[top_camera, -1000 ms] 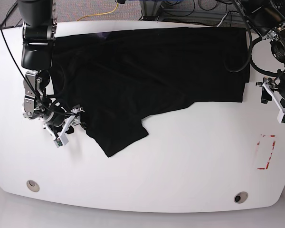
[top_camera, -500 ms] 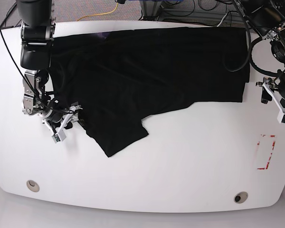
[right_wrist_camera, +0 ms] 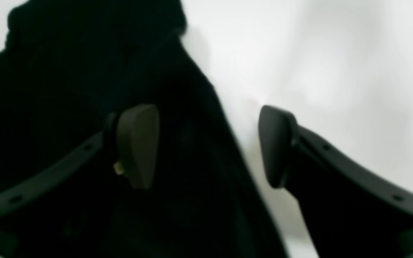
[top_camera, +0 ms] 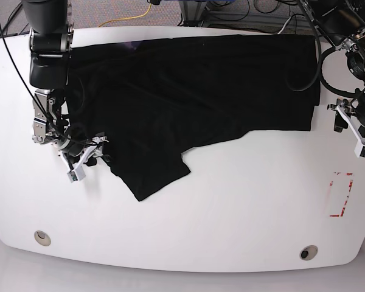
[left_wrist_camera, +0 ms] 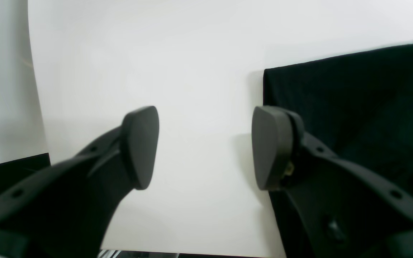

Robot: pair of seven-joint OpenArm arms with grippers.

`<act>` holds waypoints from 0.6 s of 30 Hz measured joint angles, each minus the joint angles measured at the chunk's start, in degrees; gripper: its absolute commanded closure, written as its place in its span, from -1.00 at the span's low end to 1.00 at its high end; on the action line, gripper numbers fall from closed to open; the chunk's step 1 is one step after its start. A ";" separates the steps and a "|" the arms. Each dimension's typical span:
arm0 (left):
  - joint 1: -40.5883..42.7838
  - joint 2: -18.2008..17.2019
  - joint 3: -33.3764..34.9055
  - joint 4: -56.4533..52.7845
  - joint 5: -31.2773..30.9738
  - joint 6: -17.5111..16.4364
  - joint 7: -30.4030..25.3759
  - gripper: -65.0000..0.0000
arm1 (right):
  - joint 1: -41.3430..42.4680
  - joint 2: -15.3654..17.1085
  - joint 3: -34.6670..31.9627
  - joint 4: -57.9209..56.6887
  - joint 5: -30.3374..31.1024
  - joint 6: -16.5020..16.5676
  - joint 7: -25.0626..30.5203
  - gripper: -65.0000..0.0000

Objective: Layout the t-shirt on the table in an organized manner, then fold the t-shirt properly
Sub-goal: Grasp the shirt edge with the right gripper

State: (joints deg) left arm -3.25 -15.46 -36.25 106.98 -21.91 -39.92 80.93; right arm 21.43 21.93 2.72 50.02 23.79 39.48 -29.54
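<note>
The black t-shirt (top_camera: 194, 91) lies spread across the far half of the white table (top_camera: 231, 207), with one flap reaching toward the front (top_camera: 152, 173). My right gripper (top_camera: 87, 158) is open at the shirt's left edge. In the right wrist view (right_wrist_camera: 206, 145) one finger (right_wrist_camera: 138, 145) is over the fabric (right_wrist_camera: 66, 89) and the other (right_wrist_camera: 276, 145) is over bare table. My left gripper (top_camera: 353, 129) is open and empty just off the shirt's right edge. In the left wrist view (left_wrist_camera: 204, 147) the shirt's corner (left_wrist_camera: 353, 100) lies beside the right finger (left_wrist_camera: 269, 147).
Two round grommet holes (top_camera: 42, 237) (top_camera: 308, 253) sit near the front edge. Red tape marks (top_camera: 340, 194) are at the front right. Black cables hang by both arms, and more cables, one of them yellow (top_camera: 134, 15), lie behind the table.
My right gripper has shifted slightly back and in toward the shirt's left edge. The left arm and the shirt have not visibly moved.
</note>
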 measured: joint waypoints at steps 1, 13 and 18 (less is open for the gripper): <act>0.09 0.02 0.00 0.00 0.02 -0.02 0.00 -0.18 | 0.02 -0.44 0.00 0.02 0.02 0.02 0.04 -0.29; 0.37 0.00 0.00 0.00 -0.09 -0.02 0.04 -0.18 | 0.26 -2.91 -0.15 0.04 0.04 0.22 0.46 -0.29; 0.37 0.02 0.00 0.00 -0.09 -0.02 0.04 -0.18 | 0.31 -3.08 -0.17 0.04 0.11 0.22 0.44 -0.29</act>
State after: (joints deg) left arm -2.87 -15.44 -36.25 106.98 -22.00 -39.94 80.97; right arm 21.74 18.85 2.55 50.06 23.90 39.70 -29.10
